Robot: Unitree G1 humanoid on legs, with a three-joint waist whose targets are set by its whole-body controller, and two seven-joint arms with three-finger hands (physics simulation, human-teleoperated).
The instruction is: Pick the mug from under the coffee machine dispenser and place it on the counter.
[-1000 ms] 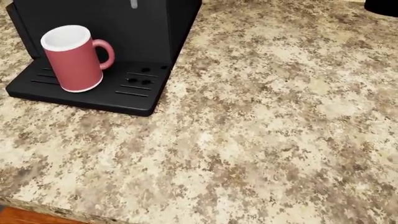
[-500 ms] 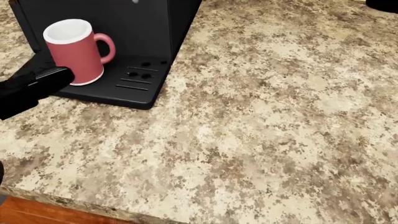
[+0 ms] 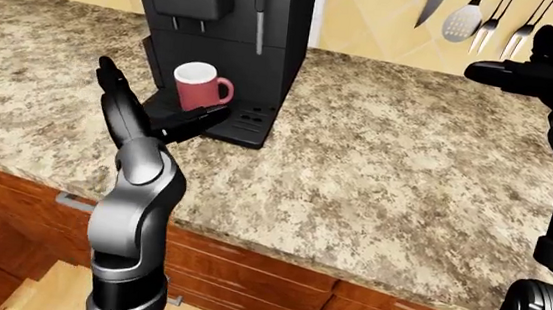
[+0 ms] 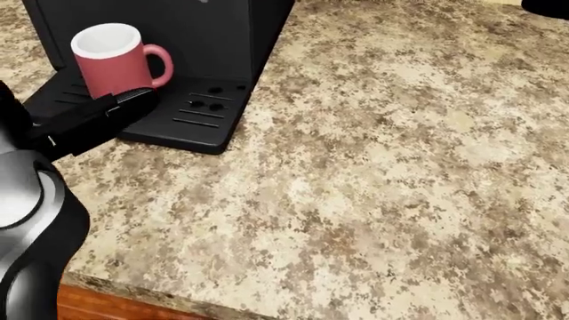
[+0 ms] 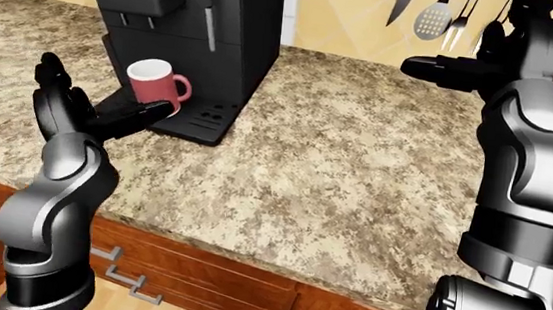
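A red mug (image 4: 114, 61) with a white inside stands upright on the drip tray (image 4: 191, 113) of the black coffee machine (image 3: 229, 15), its handle to the right. My left hand (image 3: 162, 92) is open just left of and below the mug. One long finger (image 4: 98, 117) lies across the mug's foot in the head view and hides its base; the other fingers (image 3: 110, 84) point up. I cannot tell whether it touches the mug. My right hand (image 5: 454, 69) is open and empty, held high at the upper right, far from the mug.
The speckled granite counter (image 4: 400, 167) stretches to the right of the machine. Kitchen utensils (image 3: 469, 21) hang on the wall at the top right. Wooden drawers (image 5: 196, 268) sit under the counter's near edge.
My left hand has come in from the left of the head view and moved right, up to the mug's foot. The mug has not moved. The view has shifted slightly.
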